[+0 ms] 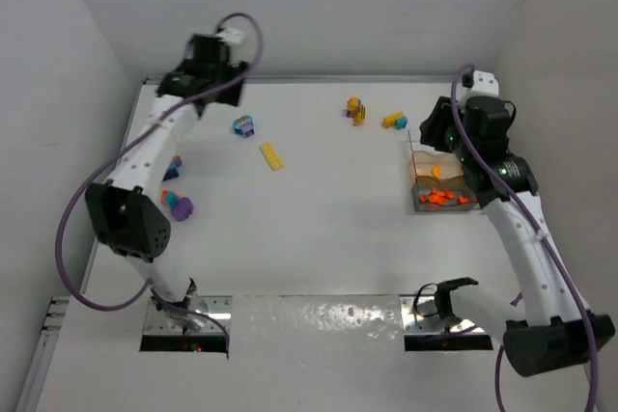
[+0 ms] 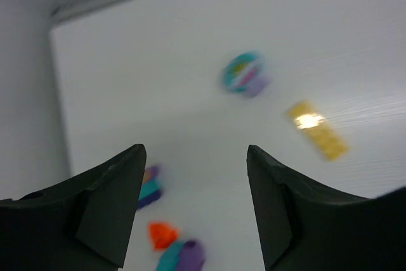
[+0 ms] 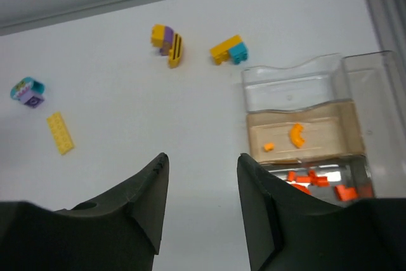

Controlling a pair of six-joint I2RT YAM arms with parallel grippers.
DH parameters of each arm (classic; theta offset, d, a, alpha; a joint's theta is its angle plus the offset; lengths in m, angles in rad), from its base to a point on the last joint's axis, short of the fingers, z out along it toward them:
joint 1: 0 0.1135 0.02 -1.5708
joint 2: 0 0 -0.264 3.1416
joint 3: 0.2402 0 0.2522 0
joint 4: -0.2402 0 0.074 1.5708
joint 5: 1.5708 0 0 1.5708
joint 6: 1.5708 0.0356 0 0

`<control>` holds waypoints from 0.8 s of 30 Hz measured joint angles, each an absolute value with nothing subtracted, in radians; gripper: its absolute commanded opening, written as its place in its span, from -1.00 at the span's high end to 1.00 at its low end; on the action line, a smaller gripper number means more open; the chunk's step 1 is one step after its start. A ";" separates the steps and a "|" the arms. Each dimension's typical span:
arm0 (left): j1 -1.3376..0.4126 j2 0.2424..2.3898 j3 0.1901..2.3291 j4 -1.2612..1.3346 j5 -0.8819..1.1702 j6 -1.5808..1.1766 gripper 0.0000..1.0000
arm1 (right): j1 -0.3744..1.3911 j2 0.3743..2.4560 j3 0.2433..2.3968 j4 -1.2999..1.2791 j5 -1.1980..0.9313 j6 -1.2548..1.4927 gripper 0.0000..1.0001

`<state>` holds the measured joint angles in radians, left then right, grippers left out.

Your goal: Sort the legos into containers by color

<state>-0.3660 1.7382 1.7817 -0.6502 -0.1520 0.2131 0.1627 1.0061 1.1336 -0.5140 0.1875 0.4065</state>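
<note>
**A:** Where do your legos lie?

**B:** Orange bricks [image 3: 311,179] sit in the near compartment of the clear compartment box [image 3: 292,77] on the right. Loose on the table are a yellow plate [image 1: 272,155] in the middle and a teal-and-purple clump [image 1: 243,125] just beyond it. A yellow-and-purple clump [image 1: 355,110] and a yellow-and-teal piece [image 1: 394,121] lie far right, with mixed clumps [image 1: 177,204] by the left edge.

**A:** And your tools?

**B:** Left gripper [image 2: 196,157] and right gripper [image 3: 200,163] both have their jaws apart, with nothing between them.

**A:** How will they handle?

**B:** Light, stiff and slick, I'd judge, so they may skid. Pinch the plate across its long edges. You'll probably have to pull the clumps apart by colour.
</note>
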 measured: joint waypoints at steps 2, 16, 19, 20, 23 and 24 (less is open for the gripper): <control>-0.172 1.674 1.717 -0.718 -0.194 0.228 -0.17 | 0.169 1.074 1.133 -0.476 0.137 0.426 0.10; 0.524 1.630 1.316 -0.921 -0.078 0.231 -0.39 | 0.326 1.374 1.251 -0.494 0.016 0.434 0.12; 0.573 1.648 1.230 -0.904 -0.009 0.232 -0.39 | 0.370 1.413 1.320 -0.527 0.023 0.426 0.13; 0.572 1.648 1.206 -0.899 0.014 0.233 -0.39 | 0.382 1.419 1.339 -0.534 0.027 0.426 0.13; 0.562 1.648 1.168 -0.869 0.054 0.237 -0.38 | 0.421 1.424 1.383 -0.553 0.054 0.423 0.13; 0.560 1.649 1.163 -0.855 0.064 0.239 -0.37 | 0.433 1.424 1.394 -0.559 0.065 0.422 0.13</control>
